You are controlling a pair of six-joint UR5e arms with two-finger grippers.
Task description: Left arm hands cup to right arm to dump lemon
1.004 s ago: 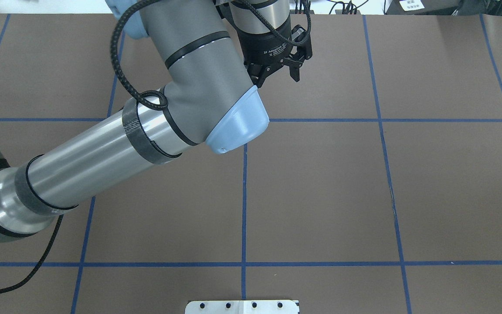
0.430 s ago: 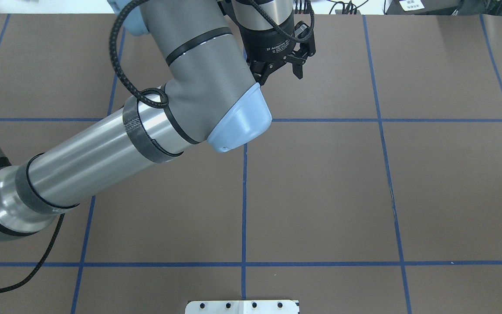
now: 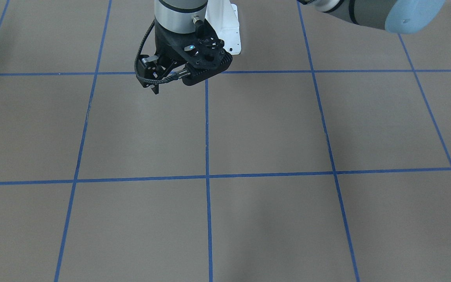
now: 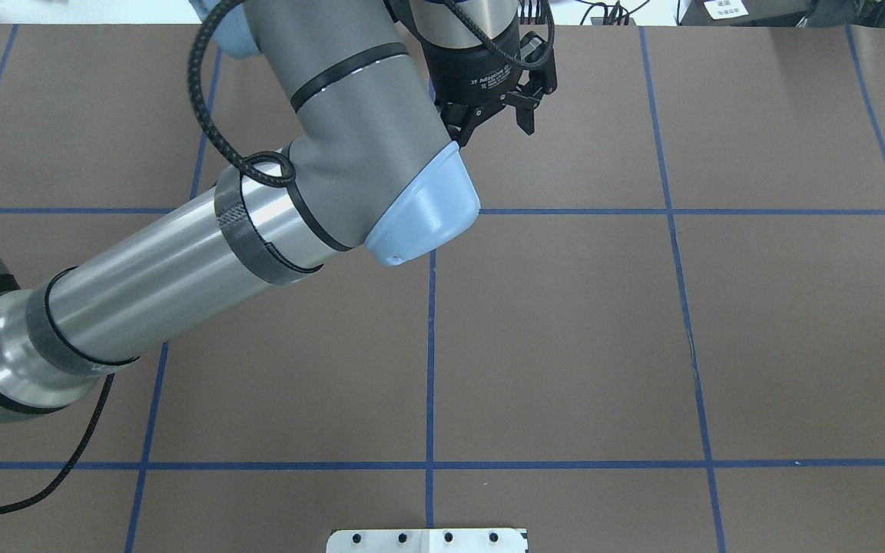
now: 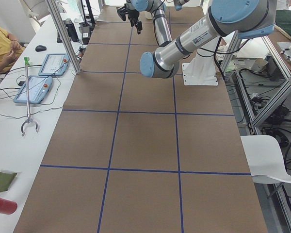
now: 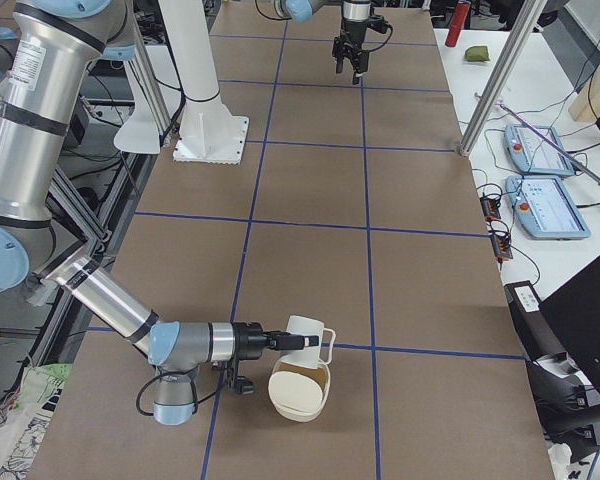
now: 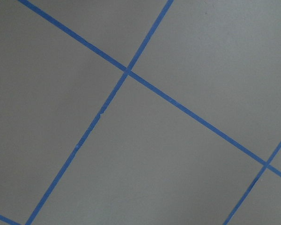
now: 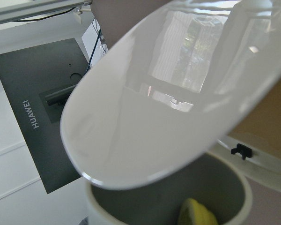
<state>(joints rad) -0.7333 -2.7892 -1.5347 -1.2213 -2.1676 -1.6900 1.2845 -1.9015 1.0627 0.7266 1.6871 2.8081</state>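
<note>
the bench (image 4: 565, 346) carries the whole job, and the work sits at its end on the robot's right. the left arm (image 4: 181, 269) reaches far across to the opposite edge, which we read as parking out of the other arm's way, since its share of the task is only the hand-over. the right arm (image 6: 40, 130) folds down low so that its wrist lies level over the bench. the left hand (image 4: 492, 127) hangs above the bench with its fingers spread wide and nothing between them. the right hand (image 6: 278, 341) has the cup at its tip, and both the side camera and its wrist camera show it, but we cannot tell how far its fingers are closed. a cream pot (image 6: 298, 400) stands on the bench right beneath, placed there to catch. the cup (image 6: 302, 336) hangs just above the pot's mouth, its handle turned away from the hand, and seems tipped toward it. the lemon (image 8: 196, 213) lies inside the pot, so we judge the dump done.
</note>
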